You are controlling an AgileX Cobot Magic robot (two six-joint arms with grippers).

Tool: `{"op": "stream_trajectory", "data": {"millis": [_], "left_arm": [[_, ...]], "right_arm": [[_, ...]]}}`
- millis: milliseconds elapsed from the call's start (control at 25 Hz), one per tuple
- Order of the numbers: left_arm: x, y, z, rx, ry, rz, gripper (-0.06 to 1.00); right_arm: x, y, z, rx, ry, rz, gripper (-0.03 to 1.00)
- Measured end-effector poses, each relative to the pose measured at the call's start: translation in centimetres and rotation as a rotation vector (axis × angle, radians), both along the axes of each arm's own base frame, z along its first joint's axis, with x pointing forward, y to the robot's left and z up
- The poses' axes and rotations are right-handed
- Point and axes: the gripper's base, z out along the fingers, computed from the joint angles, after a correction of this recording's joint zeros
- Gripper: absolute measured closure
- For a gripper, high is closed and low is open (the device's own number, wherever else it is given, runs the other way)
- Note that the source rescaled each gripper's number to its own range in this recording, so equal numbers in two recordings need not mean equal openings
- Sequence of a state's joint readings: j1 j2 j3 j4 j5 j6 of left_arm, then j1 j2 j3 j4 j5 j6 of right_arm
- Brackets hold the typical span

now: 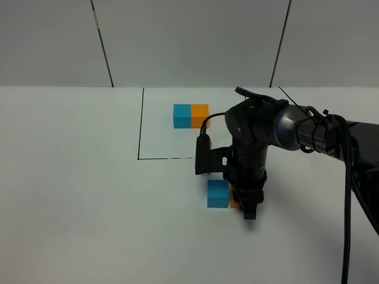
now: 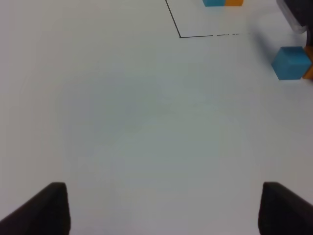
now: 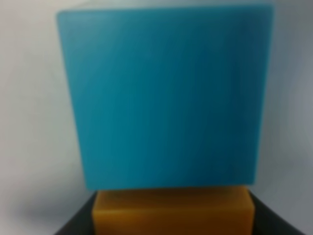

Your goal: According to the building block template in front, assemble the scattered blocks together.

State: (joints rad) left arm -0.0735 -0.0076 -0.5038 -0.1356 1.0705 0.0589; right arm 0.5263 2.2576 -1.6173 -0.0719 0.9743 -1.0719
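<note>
The building block template (image 1: 190,116), a short blue-and-orange bar, lies inside the black outline at the back; its edge shows in the left wrist view (image 2: 222,2). The scattered sky-blue block (image 1: 218,193) (image 2: 291,62) (image 3: 166,98) rests on the white table. The orange block (image 1: 234,201) (image 3: 173,210) sits just off its right side. My right gripper (image 1: 249,210) reaches down from above and is shut on the orange block, hiding most of it. My left gripper (image 2: 164,210) hovers open over bare table to the left, holding nothing.
A black outline (image 1: 140,124) marks a rectangle on the white table (image 1: 77,189) around the template. The right arm and its cable (image 1: 346,195) stretch in from the right edge. A grey panelled wall stands behind.
</note>
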Motion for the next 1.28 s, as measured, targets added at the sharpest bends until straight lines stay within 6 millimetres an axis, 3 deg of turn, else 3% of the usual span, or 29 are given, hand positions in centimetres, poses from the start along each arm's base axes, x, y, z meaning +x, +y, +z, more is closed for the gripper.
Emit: {"op": "stream_trajectory", "data": {"millis": [1280], "left_arm": [[0.00, 0.00, 0.00, 0.000, 0.000, 0.000, 0.29]], "right_arm": [[-0.09, 0.49, -0.01, 0.025, -0.004, 0.001, 0.97]]}}
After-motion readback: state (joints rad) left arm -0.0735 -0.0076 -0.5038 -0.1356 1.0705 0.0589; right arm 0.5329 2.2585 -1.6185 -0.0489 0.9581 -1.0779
